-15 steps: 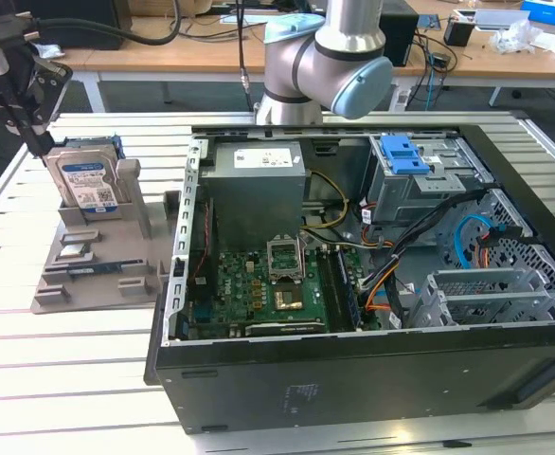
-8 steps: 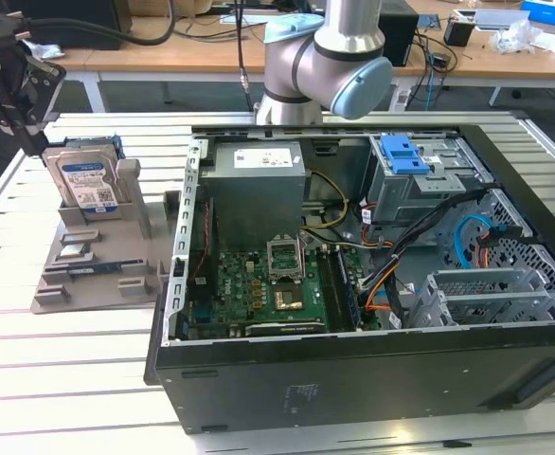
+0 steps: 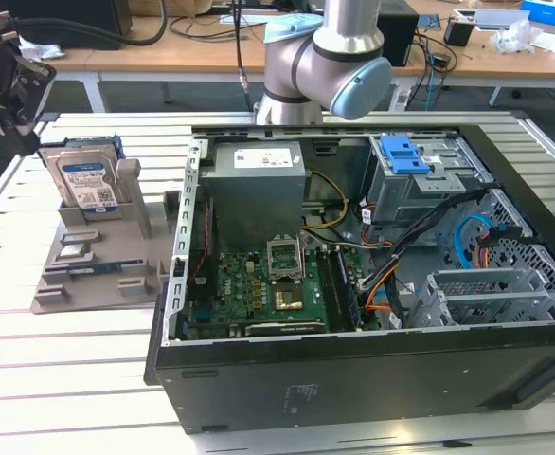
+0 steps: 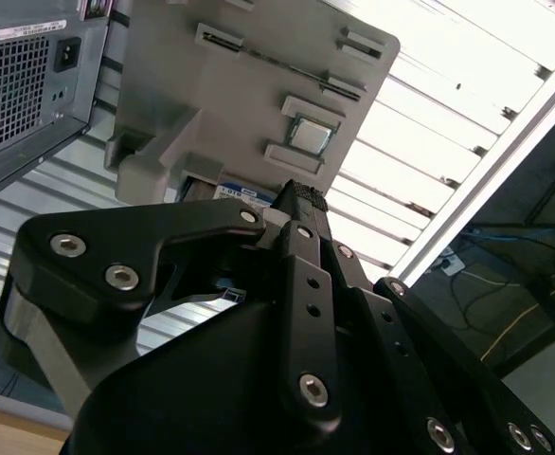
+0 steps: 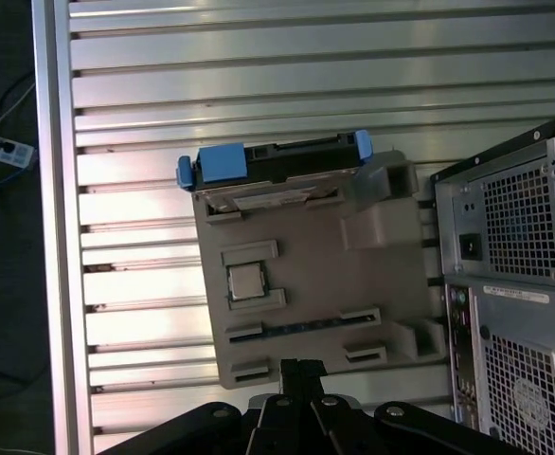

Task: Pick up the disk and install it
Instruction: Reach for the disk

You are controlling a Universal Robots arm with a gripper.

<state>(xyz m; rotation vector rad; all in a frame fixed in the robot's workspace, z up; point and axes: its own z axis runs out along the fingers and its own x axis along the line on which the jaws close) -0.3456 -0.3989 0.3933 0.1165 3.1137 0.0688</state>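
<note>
The disk [image 3: 88, 180] is a silver drive with a white-and-blue label and blue rails. It stands upright in a slot at the far end of a grey holder [image 3: 98, 261], on the exterior view's left. In the first wrist view the disk [image 5: 287, 156] appears edge-on, well beyond my gripper [image 5: 299, 368], whose fingers are shut with nothing between them. In the exterior view the black gripper [image 3: 26, 133] hangs above the table, left of the disk and apart from it. A sliver of the disk's label [image 4: 244, 192] peeks past the fingertips [image 4: 301, 196] in the second wrist view.
An open computer case [image 3: 353, 370] lies right of the holder, with a grey drive cage [image 3: 424, 185] topped by a blue bracket [image 3: 401, 152]. A small square chip [image 5: 246, 282] rests in the holder. The slatted metal table's edge [image 5: 55, 237] runs beside the holder.
</note>
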